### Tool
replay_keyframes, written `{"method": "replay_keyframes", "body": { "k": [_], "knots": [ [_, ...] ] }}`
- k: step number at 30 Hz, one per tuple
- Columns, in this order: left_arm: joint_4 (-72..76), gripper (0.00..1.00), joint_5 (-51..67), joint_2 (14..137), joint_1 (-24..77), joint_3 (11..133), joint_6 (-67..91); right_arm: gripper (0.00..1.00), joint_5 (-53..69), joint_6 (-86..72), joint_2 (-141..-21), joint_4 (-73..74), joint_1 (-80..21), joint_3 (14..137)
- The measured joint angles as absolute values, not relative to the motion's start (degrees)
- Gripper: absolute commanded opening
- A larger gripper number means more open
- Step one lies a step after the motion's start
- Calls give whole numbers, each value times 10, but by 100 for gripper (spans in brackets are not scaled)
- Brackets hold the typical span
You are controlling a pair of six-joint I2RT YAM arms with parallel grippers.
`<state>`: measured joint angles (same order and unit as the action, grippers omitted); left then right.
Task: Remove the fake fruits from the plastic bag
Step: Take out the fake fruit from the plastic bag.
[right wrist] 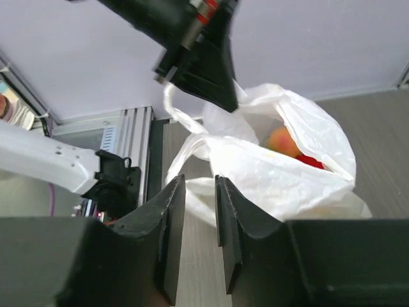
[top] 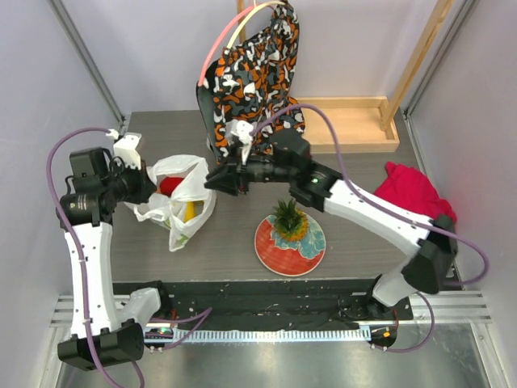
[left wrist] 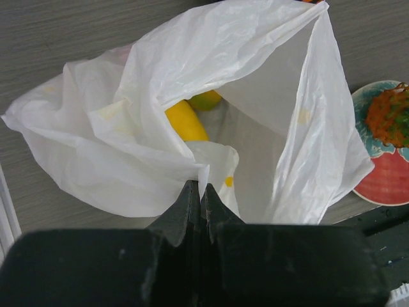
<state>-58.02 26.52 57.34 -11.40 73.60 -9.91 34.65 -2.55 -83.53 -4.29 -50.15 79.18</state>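
Note:
The white plastic bag (top: 182, 202) lies open on the table at the left. My left gripper (top: 150, 191) is shut on the bag's rim (left wrist: 200, 185) and holds the mouth open. Inside the bag are a yellow fruit (left wrist: 185, 121) and a green lime (left wrist: 206, 99). A peach-orange fruit (right wrist: 284, 141) and a red piece (right wrist: 313, 161) show in the right wrist view. My right gripper (top: 215, 179) hovers at the bag's right edge. Its jaws (right wrist: 199, 185) stand narrowly apart with nothing between them. The pineapple (top: 288, 218) stands on the red-and-teal plate (top: 279, 252).
The orange-black-white patterned cloth bag (top: 254, 65) hangs at the back centre. A wooden tray (top: 355, 125) lies at the back right. A red cloth (top: 412, 190) lies at the right edge, near the right arm's elbow. The plate also shows in the left wrist view (left wrist: 390, 185).

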Motion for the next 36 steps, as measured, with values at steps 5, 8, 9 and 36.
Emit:
{"method": "replay_keyframes", "body": {
  "k": [5, 8, 9, 36],
  "knots": [
    [-597, 0, 255, 551, -114, 755, -100, 30, 323, -58, -967, -57, -526, 851],
    [-611, 0, 250, 548, -114, 768, -100, 30, 316, -91, -1041, -62, -537, 894],
    [-615, 0, 249, 548, -114, 772, -101, 30, 312, -101, -1063, -67, -541, 908],
    [-776, 0, 245, 481, -114, 778, -289, 57, 106, 65, -1046, -6, -602, 802]
  ]
}}
